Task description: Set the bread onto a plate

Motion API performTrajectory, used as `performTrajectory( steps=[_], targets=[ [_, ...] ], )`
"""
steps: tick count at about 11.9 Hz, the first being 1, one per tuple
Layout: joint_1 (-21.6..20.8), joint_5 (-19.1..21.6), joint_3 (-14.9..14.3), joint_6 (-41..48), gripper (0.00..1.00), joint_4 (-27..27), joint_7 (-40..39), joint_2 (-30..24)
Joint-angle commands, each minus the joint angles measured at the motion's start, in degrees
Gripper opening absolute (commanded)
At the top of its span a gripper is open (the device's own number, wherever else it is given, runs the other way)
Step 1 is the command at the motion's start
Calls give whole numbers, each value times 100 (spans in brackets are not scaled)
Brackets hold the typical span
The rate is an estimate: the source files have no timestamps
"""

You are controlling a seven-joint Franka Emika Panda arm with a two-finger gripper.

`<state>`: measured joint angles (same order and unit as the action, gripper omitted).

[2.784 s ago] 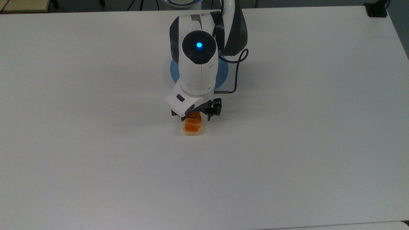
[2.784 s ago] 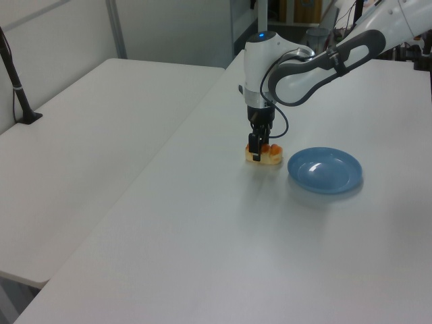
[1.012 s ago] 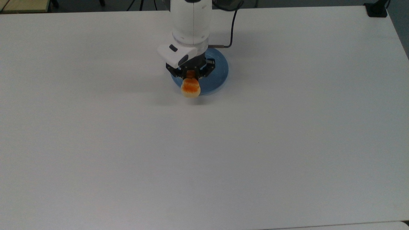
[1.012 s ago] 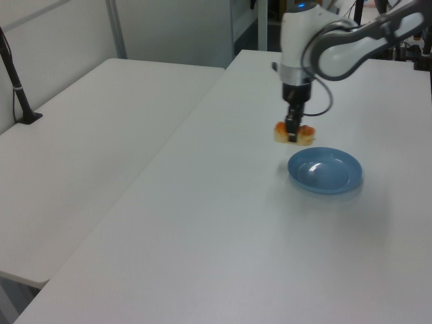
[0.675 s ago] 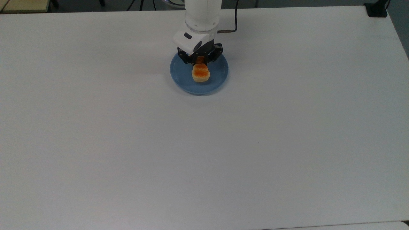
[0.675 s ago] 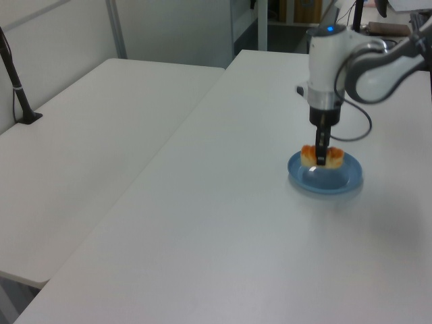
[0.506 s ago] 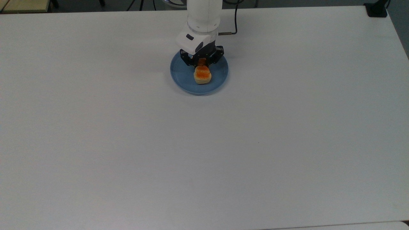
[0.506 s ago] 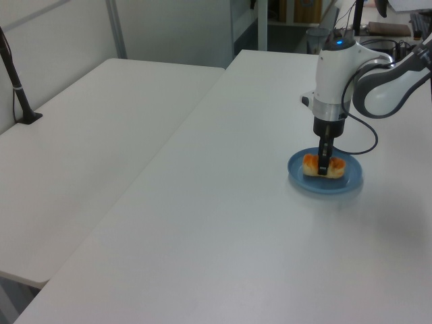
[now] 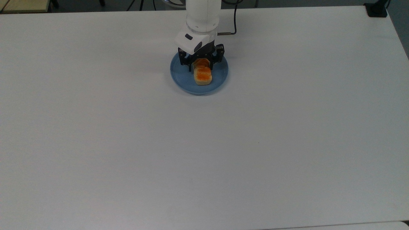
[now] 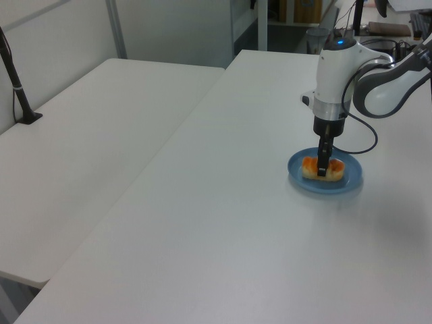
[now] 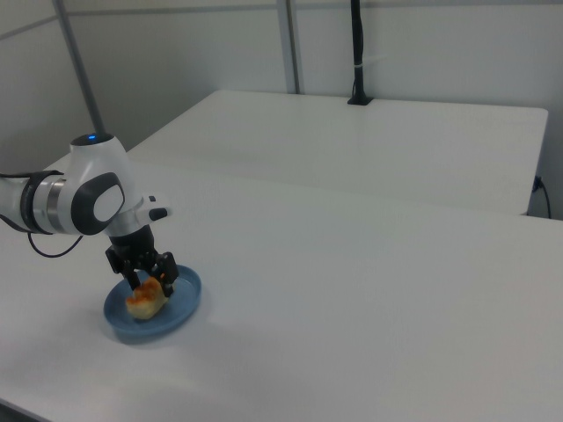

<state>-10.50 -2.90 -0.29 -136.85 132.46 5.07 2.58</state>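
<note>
The bread [image 9: 203, 76], a small loaf with an orange-brown top, lies flat on the light-blue plate [image 9: 182, 75] near the far middle of the white table. My gripper [image 9: 201, 65] points straight down over the loaf's middle. It is open, with one finger on each side of the loaf. In the left view the bread [image 10: 312, 165] rests in the plate [image 10: 337, 183] with the gripper [image 10: 322, 172] low over it. In the right view the gripper [image 11: 149, 280] straddles the bread [image 11: 145, 301] on the plate [image 11: 180, 303].
A black cable [image 9: 235, 19] loops from the arm above the plate. A black clamp [image 9: 377, 9] sits at the top view's far right corner. A second white table [image 10: 88, 135] with a black post [image 10: 17, 88] stands at the left view's left.
The gripper lifted the bread off the table, carried it to the plate and lowered it. In the last half second the fingers spread apart and the loaf settled flat on the plate.
</note>
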Motion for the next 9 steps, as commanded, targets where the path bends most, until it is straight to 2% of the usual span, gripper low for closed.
performTrajectory(
  steps=[1, 6, 9],
  targets=[
    [21, -35, -41, 725, 100, -411, 108, -214],
    [232, -27, -94, 2994, 100, -2581, 38, -196],
    [425, -9, -103, 3882, 100, -3445, 29, -196]
  ],
)
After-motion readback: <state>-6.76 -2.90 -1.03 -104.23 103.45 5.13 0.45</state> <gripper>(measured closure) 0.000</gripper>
